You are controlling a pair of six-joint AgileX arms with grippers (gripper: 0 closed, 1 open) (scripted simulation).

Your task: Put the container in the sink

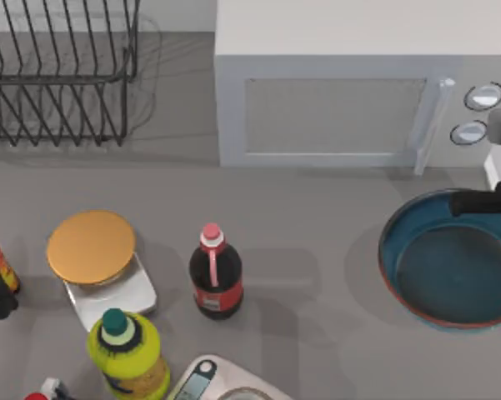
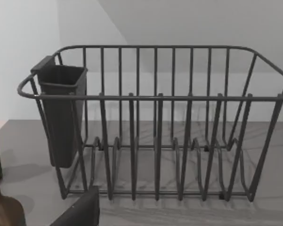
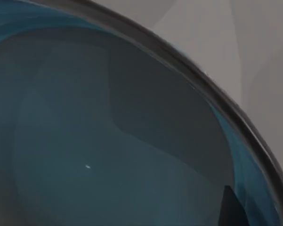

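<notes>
My right claw point(image 1: 471, 202) sits over the container's point(image 1: 450, 262) far rim at the surface's right edge; grip state unclear. Right wrist view: teal interior point(image 3: 108, 141). Left wrist view: dish rack point(image 2: 155, 127).

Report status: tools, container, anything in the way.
Right tool at the container's far rim, fingers unclear. Container on the counter at right, before the microwave. Left arm parked facing the dish rack. Nothing crowding the container.
</notes>
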